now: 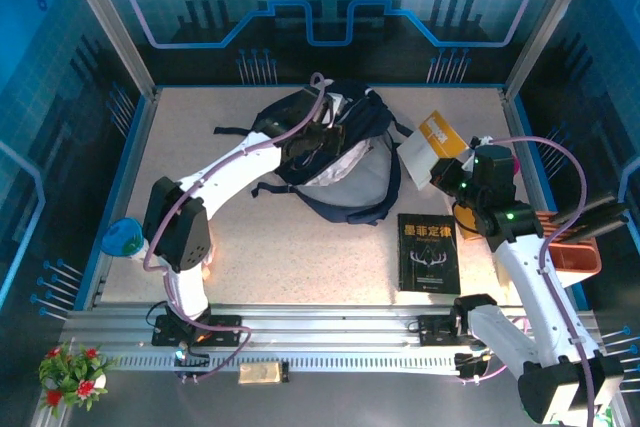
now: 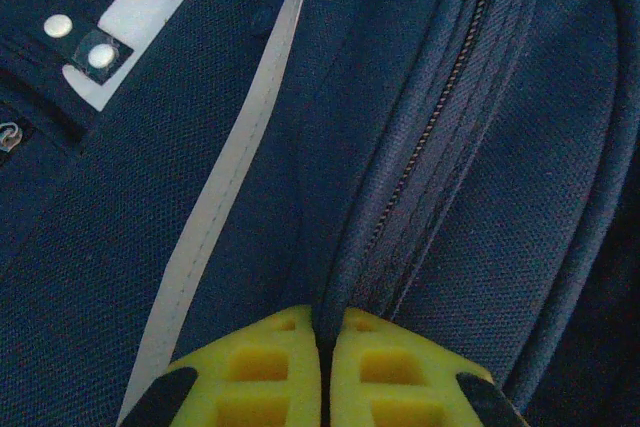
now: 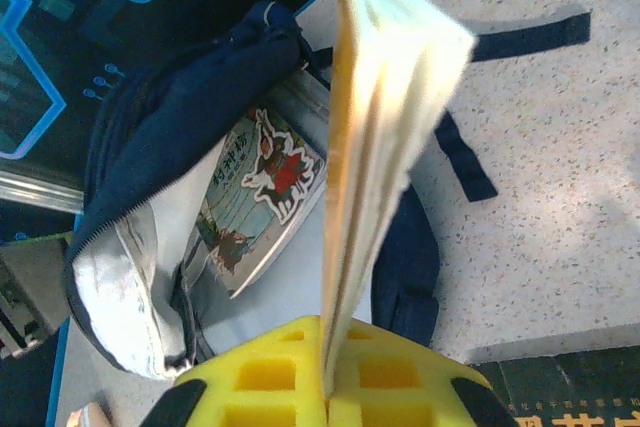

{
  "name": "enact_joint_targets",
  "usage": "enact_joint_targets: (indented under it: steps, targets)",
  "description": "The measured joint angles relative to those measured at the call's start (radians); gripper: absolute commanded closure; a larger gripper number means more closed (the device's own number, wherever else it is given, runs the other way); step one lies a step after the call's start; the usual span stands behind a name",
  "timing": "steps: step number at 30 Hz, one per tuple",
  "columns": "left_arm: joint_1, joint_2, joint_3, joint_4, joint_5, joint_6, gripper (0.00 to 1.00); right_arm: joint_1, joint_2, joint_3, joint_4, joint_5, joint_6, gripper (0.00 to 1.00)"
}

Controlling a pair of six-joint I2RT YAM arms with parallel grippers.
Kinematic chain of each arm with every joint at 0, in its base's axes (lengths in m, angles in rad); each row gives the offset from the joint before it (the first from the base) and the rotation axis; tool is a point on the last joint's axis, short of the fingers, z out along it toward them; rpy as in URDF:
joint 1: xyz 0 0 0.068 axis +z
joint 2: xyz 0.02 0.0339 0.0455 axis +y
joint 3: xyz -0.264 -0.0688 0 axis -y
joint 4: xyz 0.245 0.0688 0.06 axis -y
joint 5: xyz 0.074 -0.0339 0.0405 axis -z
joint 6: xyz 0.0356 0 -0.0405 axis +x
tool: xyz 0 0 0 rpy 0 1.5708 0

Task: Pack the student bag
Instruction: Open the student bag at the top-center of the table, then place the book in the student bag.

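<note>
Bag first: your student bag (image 1: 352, 165) lies at the far middle of the table (image 1: 300, 267), black straps spread flat on the tabletop beside it. Main compartment is unzipped, with the pale lining showing in the right wrist view. An illustrated book (image 3: 262, 195) already sits inside that opening, cover up, tilted.

Your left gripper (image 2: 322, 335) is down on top of the bag, yellow fingers (image 2: 262, 362) pressed together with a fold of navy fabric pinched between them, right next to the closed zipper (image 2: 430, 137). A thin white stripe (image 2: 225, 187) runs just left of the pinch.

Your right gripper (image 3: 328, 352) is clamped on a yellow book (image 3: 392, 77), gripping it by one edge so the book stands out from the fingers with its page block fanning slightly. From the top camera you hold it in the air just right of the bag, near the opening but not inside it.

A black book (image 1: 428, 252) lies flat on the table near your right arm, cover up, well apart from the bag. An orange bin (image 1: 578, 252) sits at the right edge of the table
</note>
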Motion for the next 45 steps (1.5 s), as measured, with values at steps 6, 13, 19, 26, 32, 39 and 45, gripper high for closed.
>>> enact_joint_targets:
  steps: [6, 13, 19, 26, 32, 39, 45]
  targets:
    - [0.009, 0.000, -0.008, 0.035, 0.024, -0.040, 0.98, 0.013, 0.006, -0.048, 0.056, -0.088, 0.064, 0.97]
    - [0.023, 0.000, -0.008, 0.048, 0.066, -0.071, 1.00, 0.111, 0.126, -0.096, 0.227, -0.171, 0.185, 0.97]
    - [0.049, 0.000, -0.008, 0.048, 0.130, -0.092, 1.00, 0.193, 0.318, -0.096, 0.425, -0.207, 0.276, 0.97]
    - [0.069, 0.000, -0.008, 0.054, 0.184, -0.116, 1.00, 0.235, 0.492, -0.088, 0.578, -0.149, 0.349, 0.97]
    - [0.078, -0.003, -0.008, 0.055, 0.204, -0.124, 1.00, 0.259, 0.647, -0.031, 0.637, -0.079, 0.404, 0.95]
    - [0.091, -0.013, -0.008, 0.055, 0.218, -0.127, 1.00, 0.264, 0.857, 0.110, 0.671, -0.053, 0.466, 0.91]
    - [0.095, -0.015, -0.008, 0.055, 0.222, -0.148, 1.00, 0.285, 1.012, 0.236, 0.690, -0.089, 0.488, 0.84]
